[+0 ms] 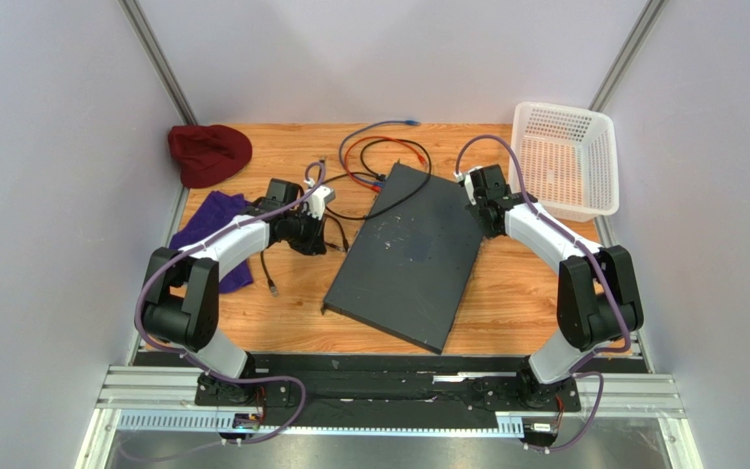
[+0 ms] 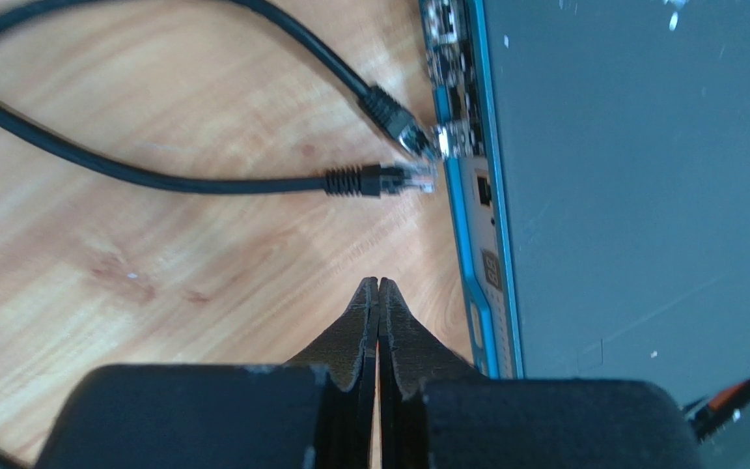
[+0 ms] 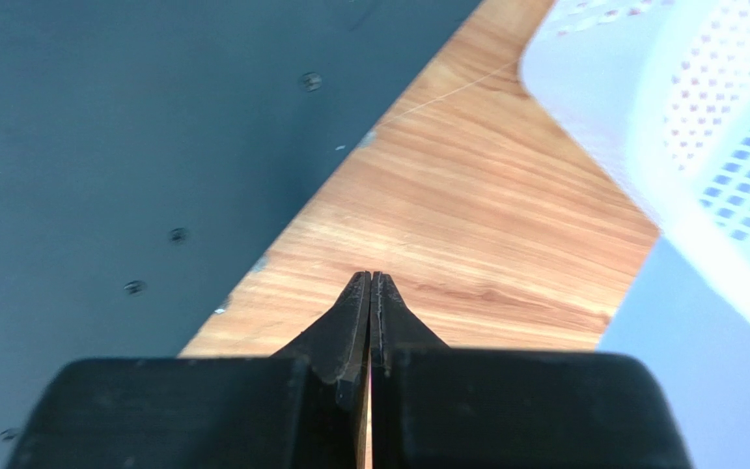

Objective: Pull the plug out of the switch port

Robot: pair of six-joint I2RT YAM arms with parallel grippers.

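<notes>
The switch point(image 1: 408, 259) is a big flat dark grey box lying askew mid-table. In the left wrist view its blue-edged front face point(image 2: 467, 195) shows. One black plug point(image 2: 400, 122) lies slanted just outside a port there. A second black plug point(image 2: 389, 181) lies loose on the wood, its clear tip just short of the face. My left gripper point(image 2: 378, 283) is shut and empty, a little short of both plugs; from above it point(image 1: 328, 237) sits off the switch's left edge. My right gripper point(image 3: 370, 277) is shut and empty over bare wood beside the switch's far right corner point(image 1: 469, 188).
A white mesh basket point(image 1: 565, 158) stands at the back right, close to the right gripper point(image 3: 692, 127). A maroon hat point(image 1: 209, 153) and a purple cloth point(image 1: 215, 230) lie at the left. Blue, red and black cables point(image 1: 379, 156) loop behind the switch.
</notes>
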